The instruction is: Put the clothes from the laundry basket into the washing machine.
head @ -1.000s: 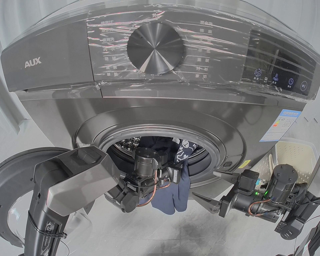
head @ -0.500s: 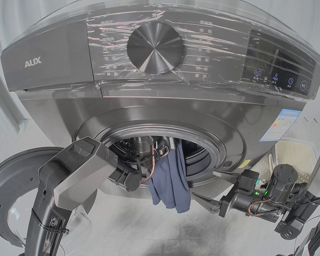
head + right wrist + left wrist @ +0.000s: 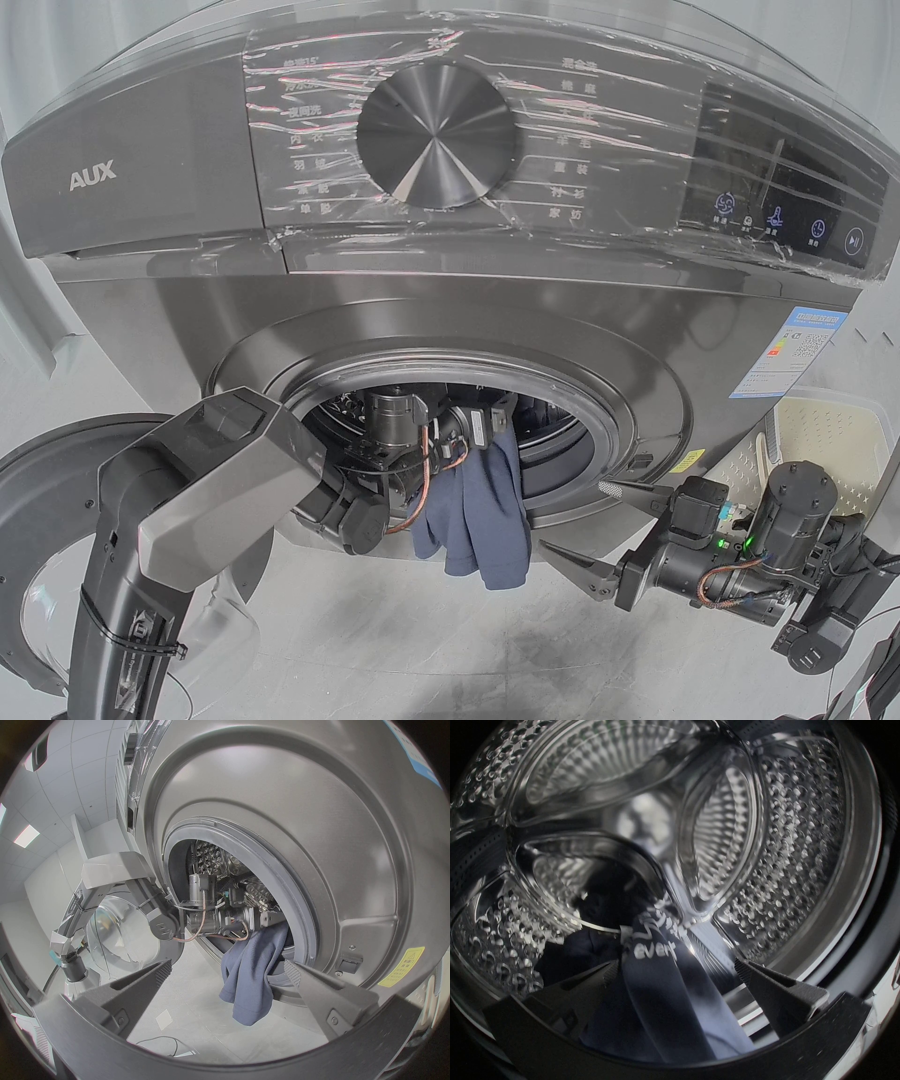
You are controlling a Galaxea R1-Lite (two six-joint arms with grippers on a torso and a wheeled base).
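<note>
From where I stand, all the print sits around the big dial [image 3: 436,136] of the washing machine [image 3: 562,319]. A pale brand logo [image 3: 92,174] is far to its left. Small programme names [image 3: 305,141] flank it, and lit touch icons [image 3: 787,225] lie to its right. Below and to the right are a blue-and-white rating label [image 3: 789,352] and a yellow warning sticker [image 3: 687,460]. White lettering [image 3: 654,945] marks the dark garment [image 3: 661,1001] below.

Navy garment [image 3: 483,516] half in washing machine [image 3: 469,309]
Part inside drum [image 3: 778,837], rest hangs out over 6 o'clock lip; cream laundry basket [image 3: 830,431] @ machine's 4 o'clock.
</note>
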